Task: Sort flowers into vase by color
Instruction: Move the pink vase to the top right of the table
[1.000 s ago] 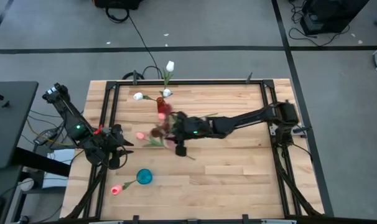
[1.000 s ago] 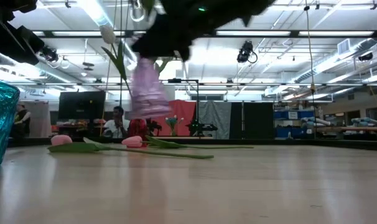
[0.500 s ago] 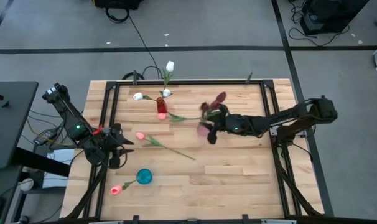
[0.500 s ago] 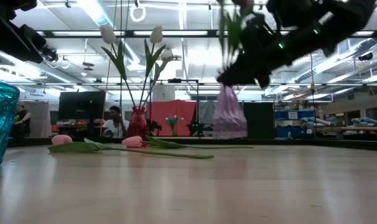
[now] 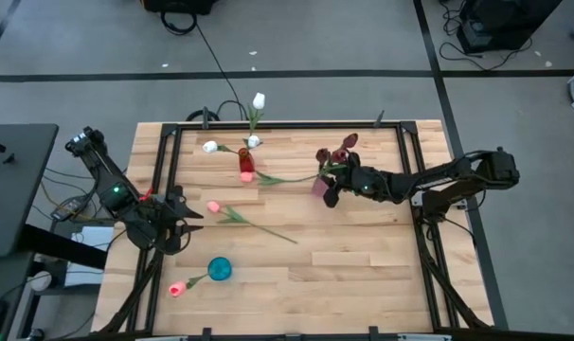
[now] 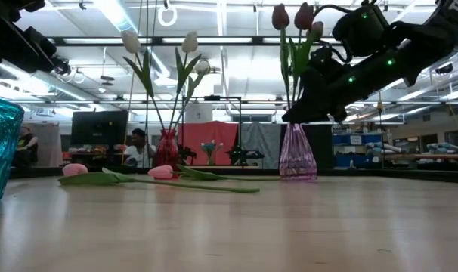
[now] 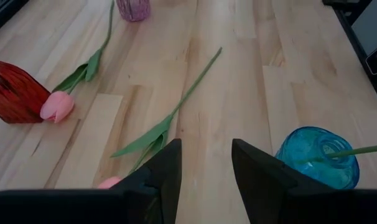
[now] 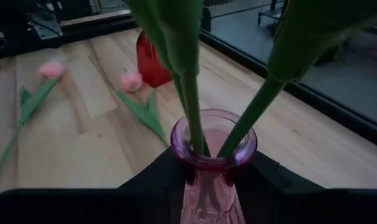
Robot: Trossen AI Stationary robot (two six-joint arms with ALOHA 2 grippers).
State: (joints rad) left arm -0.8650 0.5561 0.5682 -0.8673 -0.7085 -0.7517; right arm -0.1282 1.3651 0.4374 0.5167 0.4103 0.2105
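A purple glass vase (image 5: 319, 187) holds maroon tulips (image 5: 347, 144) and stands by its base on the table right of centre (image 6: 297, 175). My right gripper (image 5: 329, 189) is shut on it. A red vase (image 5: 245, 164) at the far side holds white tulips (image 5: 259, 99). A blue vase (image 5: 219, 270) near the front left has a pink tulip (image 5: 178, 287) leaning out of it. Two pink tulips lie flat on the table: one (image 5: 213, 206) at centre left, one (image 7: 58, 106) with its head against the red vase. My left gripper (image 7: 205, 186) is open, above the table's left edge. My right gripper pinches the purple vase's neck just below the rim (image 8: 204, 168), one finger (image 8: 152, 180) on each side. The fingers come at it from the table's right, slanting down. The vase stands upright, its base on the table in the low view.
The loose tulip's long stem (image 5: 268, 230) runs across the middle of the table. Black frame rails (image 5: 287, 124) edge the table. Bare wood lies toward the near right (image 5: 363, 275). People and equipment show in the room beyond.
My right gripper has carried the purple vase with its maroon tulips from the table's centre toward the right and a little toward the far edge. The vase was lifted and tilted; now it is upright with its base on the table. The right arm has drawn back rightward.
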